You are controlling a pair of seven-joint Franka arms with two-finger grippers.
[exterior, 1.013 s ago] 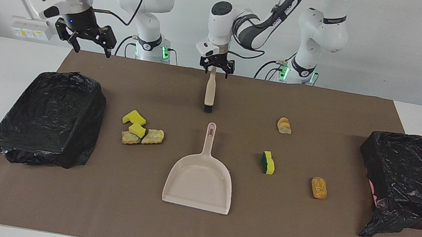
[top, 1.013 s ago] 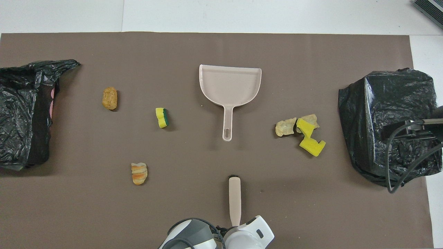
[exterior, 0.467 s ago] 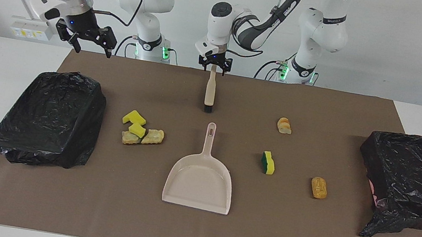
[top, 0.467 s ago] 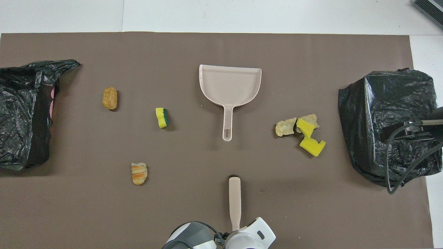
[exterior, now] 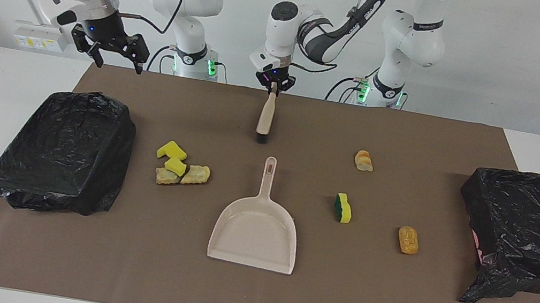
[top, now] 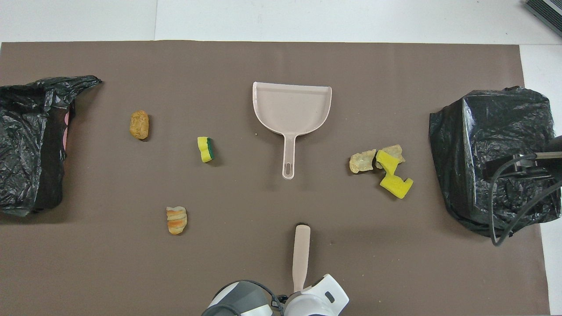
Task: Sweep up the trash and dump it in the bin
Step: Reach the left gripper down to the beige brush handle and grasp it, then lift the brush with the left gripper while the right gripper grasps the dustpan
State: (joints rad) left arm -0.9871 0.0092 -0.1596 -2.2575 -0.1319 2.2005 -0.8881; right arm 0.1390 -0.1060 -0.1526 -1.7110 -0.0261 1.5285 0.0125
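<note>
My left gripper (exterior: 273, 85) is shut on the handle end of the beige brush (exterior: 265, 118), whose dark bristles rest on the brown mat, nearer to the robots than the dustpan (exterior: 257, 231). In the overhead view the brush (top: 301, 250) lies slightly slanted, and the wrist hides the fingers. The trash lies scattered: a cluster of yellow sponge pieces and tan lumps (exterior: 182, 168) toward the right arm's end, and a green-backed sponge (exterior: 343, 208), a bread-like roll (exterior: 364, 160) and an orange lump (exterior: 408, 240) toward the left arm's end. My right gripper (exterior: 108, 49) hangs open, holding nothing.
A black-bagged bin (exterior: 64, 151) stands at the right arm's end and a second black-bagged bin (exterior: 523, 229) at the left arm's end. The dustpan (top: 292, 107) lies mid-mat, its handle pointing toward the robots. The right arm waits above the mat's edge.
My left gripper has closed on the brush handle. The brush has tilted a little, its bristle end swinging toward the right arm's end. The right arm barely moved.
</note>
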